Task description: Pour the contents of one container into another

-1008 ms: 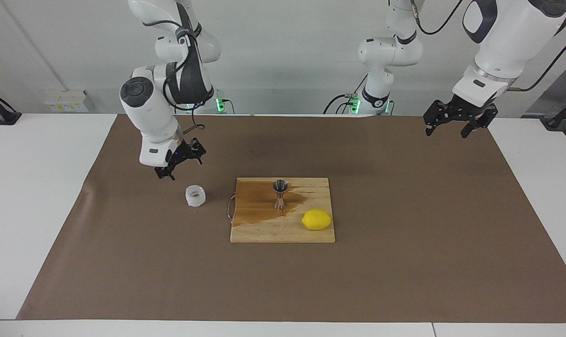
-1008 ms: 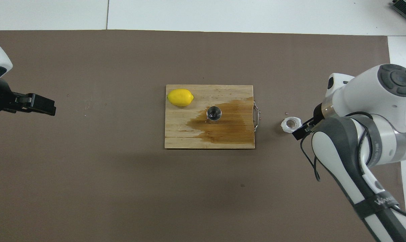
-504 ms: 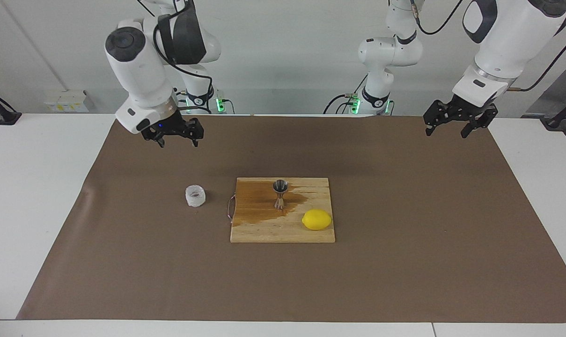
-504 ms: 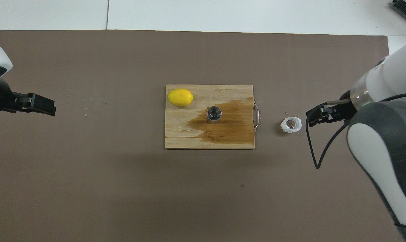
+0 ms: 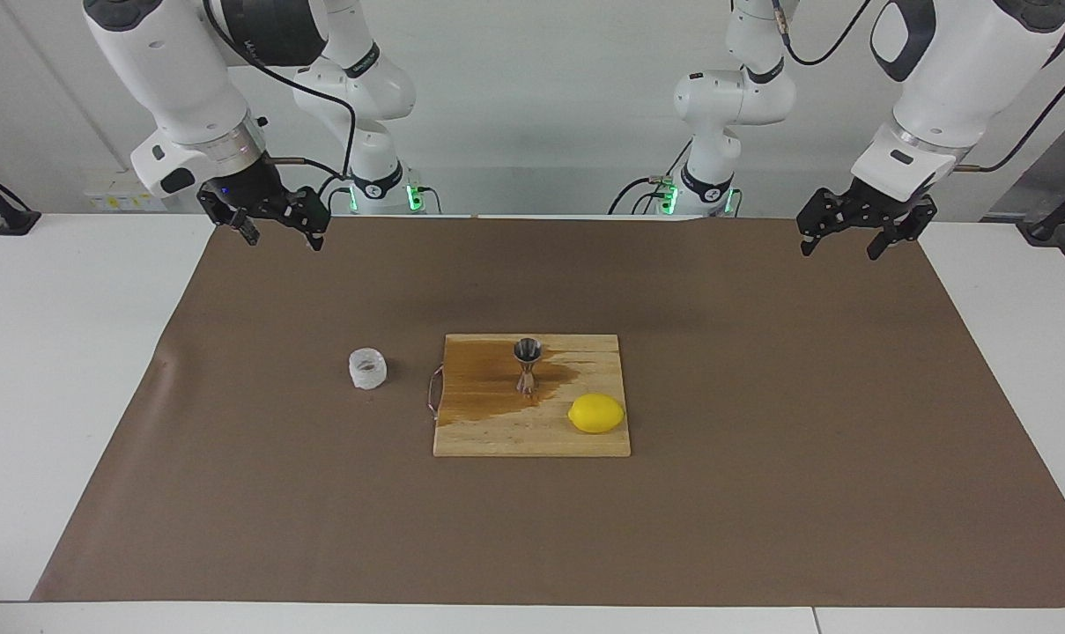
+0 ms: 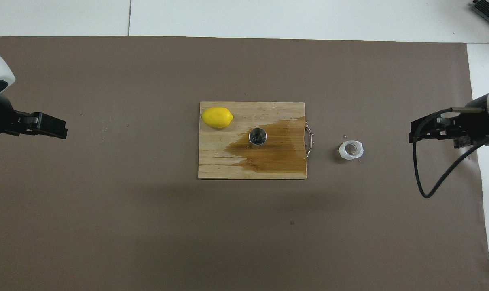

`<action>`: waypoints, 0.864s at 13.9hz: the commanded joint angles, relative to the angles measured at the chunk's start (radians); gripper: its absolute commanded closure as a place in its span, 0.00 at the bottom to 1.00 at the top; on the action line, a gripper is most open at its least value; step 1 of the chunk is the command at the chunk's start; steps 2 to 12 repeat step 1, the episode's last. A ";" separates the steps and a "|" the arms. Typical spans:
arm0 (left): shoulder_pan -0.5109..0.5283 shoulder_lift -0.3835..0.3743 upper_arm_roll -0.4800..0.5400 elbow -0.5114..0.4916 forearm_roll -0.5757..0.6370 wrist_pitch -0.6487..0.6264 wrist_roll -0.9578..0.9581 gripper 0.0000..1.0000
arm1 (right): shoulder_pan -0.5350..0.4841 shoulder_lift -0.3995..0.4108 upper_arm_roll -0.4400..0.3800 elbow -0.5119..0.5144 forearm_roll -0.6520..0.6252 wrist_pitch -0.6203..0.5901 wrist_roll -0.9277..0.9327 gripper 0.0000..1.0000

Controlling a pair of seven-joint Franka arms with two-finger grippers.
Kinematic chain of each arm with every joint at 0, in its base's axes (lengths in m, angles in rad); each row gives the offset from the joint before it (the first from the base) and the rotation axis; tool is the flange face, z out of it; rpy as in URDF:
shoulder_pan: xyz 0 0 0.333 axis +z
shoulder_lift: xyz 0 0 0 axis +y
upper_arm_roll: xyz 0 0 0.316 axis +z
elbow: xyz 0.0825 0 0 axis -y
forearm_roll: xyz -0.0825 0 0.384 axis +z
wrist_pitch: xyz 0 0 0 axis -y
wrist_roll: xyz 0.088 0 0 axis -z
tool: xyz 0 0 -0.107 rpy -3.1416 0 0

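Facing view: right gripper (image 5: 274, 224) raised with jaws wide and empty over the mat's edge at the right arm's end, glass cup (image 5: 367, 369) standing upright on the mat below and well apart toward the wet cutting board (image 5: 532, 436), jigger (image 5: 528, 363) upright on that board beside the lemon (image 5: 596, 413). Left gripper (image 5: 858, 231) waiting, also wide and empty, at the other end, so right arm much nearer the cup. Against a second ago: right gripper lifted away from just beside the cup; cup, jigger, left gripper unmoved.
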 commanded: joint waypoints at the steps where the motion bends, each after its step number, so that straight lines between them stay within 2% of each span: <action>1: 0.007 -0.026 -0.003 -0.027 0.016 -0.005 0.001 0.00 | -0.007 -0.005 0.006 0.000 0.022 -0.005 0.019 0.00; 12: 0.007 -0.026 -0.003 -0.027 0.016 -0.005 0.001 0.00 | -0.007 -0.005 0.006 0.000 0.022 -0.005 0.019 0.00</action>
